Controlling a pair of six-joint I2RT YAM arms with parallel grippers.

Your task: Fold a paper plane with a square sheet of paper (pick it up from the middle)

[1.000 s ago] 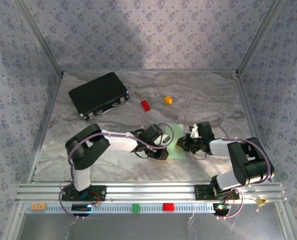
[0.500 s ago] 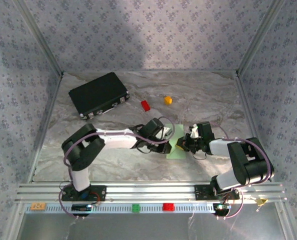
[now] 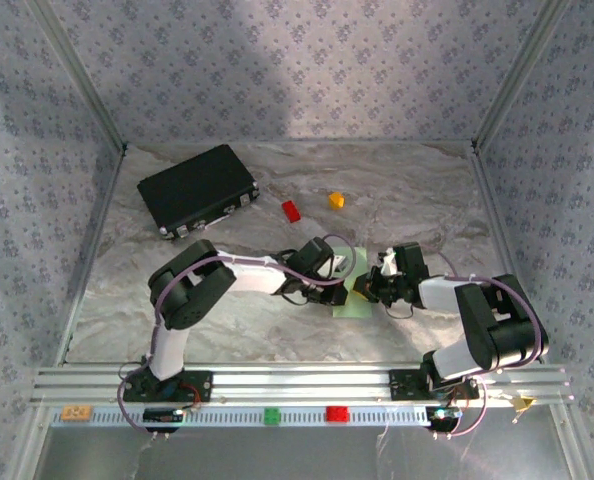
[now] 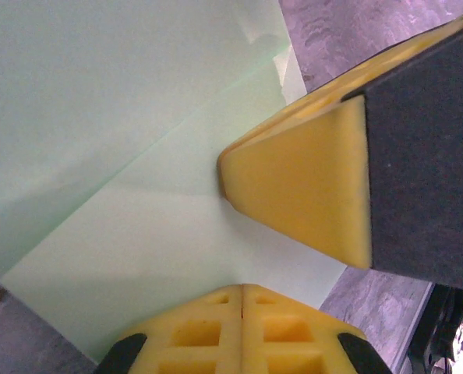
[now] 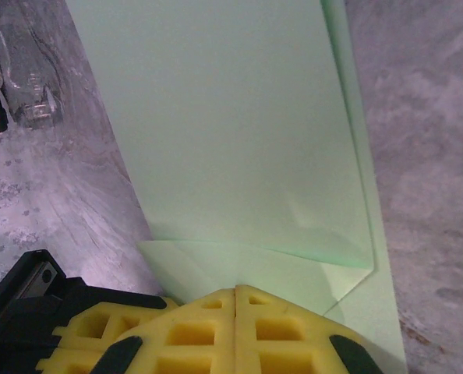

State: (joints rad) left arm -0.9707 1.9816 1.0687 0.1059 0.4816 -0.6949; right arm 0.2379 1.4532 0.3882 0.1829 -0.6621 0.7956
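While left gripper (image 4: pixel 242 315) and right gripper (image 5: pixel 236 312) rest closed on paper (image 5: pixel 224 132), wrists show folds (image 5: pixel 348 269), overhead black case (image 3: pixel 197 188).

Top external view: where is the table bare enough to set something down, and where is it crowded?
Bare: far right, between the yellow block and the right wall; near middle, below the paper. Crowded: centre, where left tool and right tool meet on it.

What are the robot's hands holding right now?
Nothing is held. The left fingers and right fingers are shut with no paper between them, tips seemingly pressing on the folded green paper.
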